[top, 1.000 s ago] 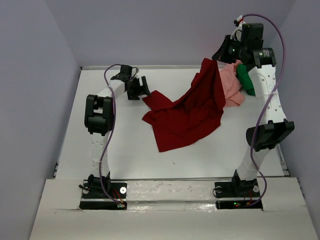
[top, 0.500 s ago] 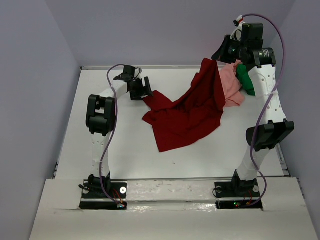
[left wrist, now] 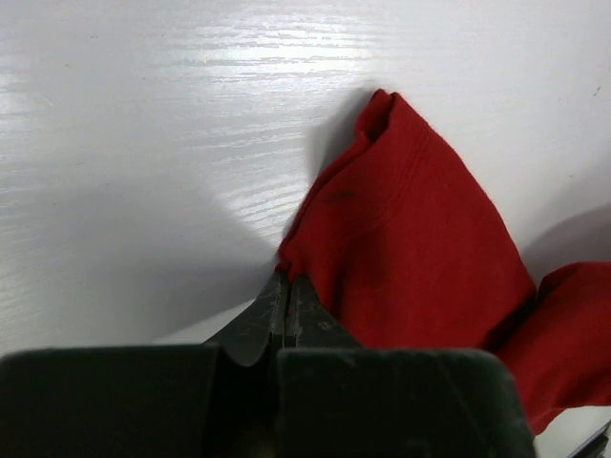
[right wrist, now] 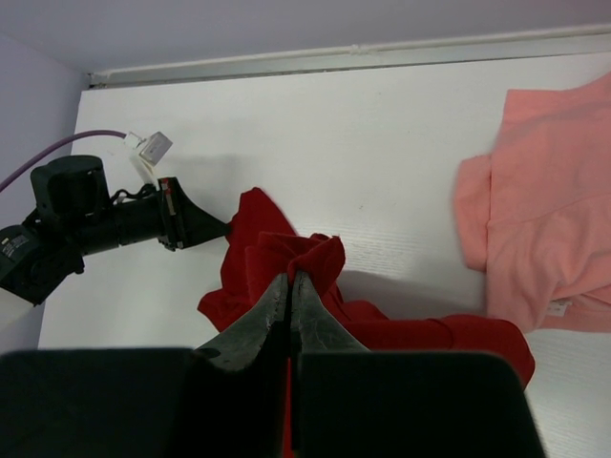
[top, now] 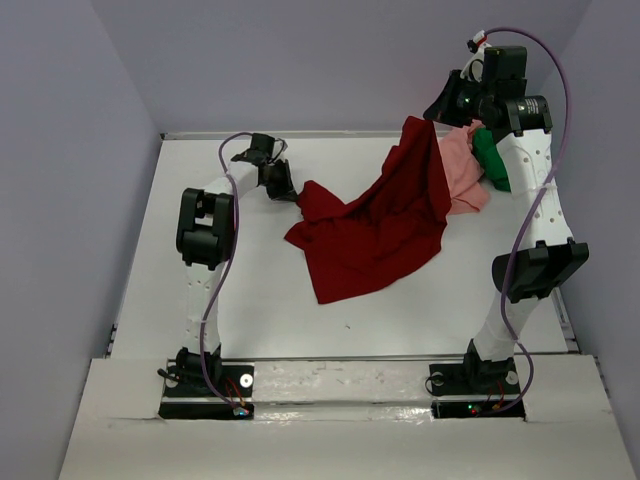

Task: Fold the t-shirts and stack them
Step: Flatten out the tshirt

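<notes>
The dark red t-shirt (top: 370, 225) is stretched across the middle of the white table, one corner lifted high at the back right. My right gripper (top: 432, 116) is shut on that raised corner, and red cloth bunches at its tips (right wrist: 289, 277). My left gripper (top: 284, 190) is shut on the shirt's left corner (left wrist: 401, 239), low at the table, its tips (left wrist: 287, 279) pinching the hem. The salmon pink t-shirt (top: 462, 176) lies at the back right, partly behind the red one. The bright green t-shirt (top: 490, 158) is bunched beside it, by the right arm.
Grey walls close in the table on the left, back and right, with a rail along the back edge (right wrist: 382, 52). The right arm's upper link (top: 535, 265) stands over the table's right side. The left arm (right wrist: 95, 224) reaches along the table's left.
My left gripper has slid right onto the red shirt's left corner and closed on it; it was open before. The right gripper and the raised cloth have not moved.
</notes>
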Tool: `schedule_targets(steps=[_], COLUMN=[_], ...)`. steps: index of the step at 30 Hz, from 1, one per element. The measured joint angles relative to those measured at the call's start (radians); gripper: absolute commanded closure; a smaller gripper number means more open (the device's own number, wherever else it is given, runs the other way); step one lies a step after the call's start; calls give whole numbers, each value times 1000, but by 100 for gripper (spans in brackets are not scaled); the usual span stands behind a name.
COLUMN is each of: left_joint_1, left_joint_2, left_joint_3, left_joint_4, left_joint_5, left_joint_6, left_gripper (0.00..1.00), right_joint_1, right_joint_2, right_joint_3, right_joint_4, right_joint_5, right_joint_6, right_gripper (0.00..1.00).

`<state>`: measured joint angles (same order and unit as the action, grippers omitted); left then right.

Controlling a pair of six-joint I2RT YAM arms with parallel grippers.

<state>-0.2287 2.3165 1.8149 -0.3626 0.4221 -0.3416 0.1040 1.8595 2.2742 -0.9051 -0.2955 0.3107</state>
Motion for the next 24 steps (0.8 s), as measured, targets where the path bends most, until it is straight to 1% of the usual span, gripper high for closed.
schedule_targets(steps=[7, 11, 14, 16, 19, 24], left_joint_1=[2, 7, 30, 55, 85, 120], left_joint_2=[0, 0, 4, 5, -10, -135], left_joint_3=[9, 36, 100, 184, 293, 312], left_joint_4=[-16, -63, -147, -212, -259, -317], left_joint_5=[-23, -65, -118, -154, -197, -256], left_joint_6=[-1, 3, 9, 14, 22, 26], left_gripper=[100, 100, 100, 100, 100, 100], right_joint_1=[0, 0, 0, -1, -5, -7], right_joint_2=[0, 0, -1, -4, -13, -14], right_joint_3=[0, 0, 0, -12, -40, -66], right_joint_4=[0, 1, 0, 6, 8, 9], right_joint_5=[1, 8, 16, 23, 30, 49], right_joint_6=[0, 0, 0, 3, 7, 8], right_gripper=[100, 100, 100, 100, 100, 100])
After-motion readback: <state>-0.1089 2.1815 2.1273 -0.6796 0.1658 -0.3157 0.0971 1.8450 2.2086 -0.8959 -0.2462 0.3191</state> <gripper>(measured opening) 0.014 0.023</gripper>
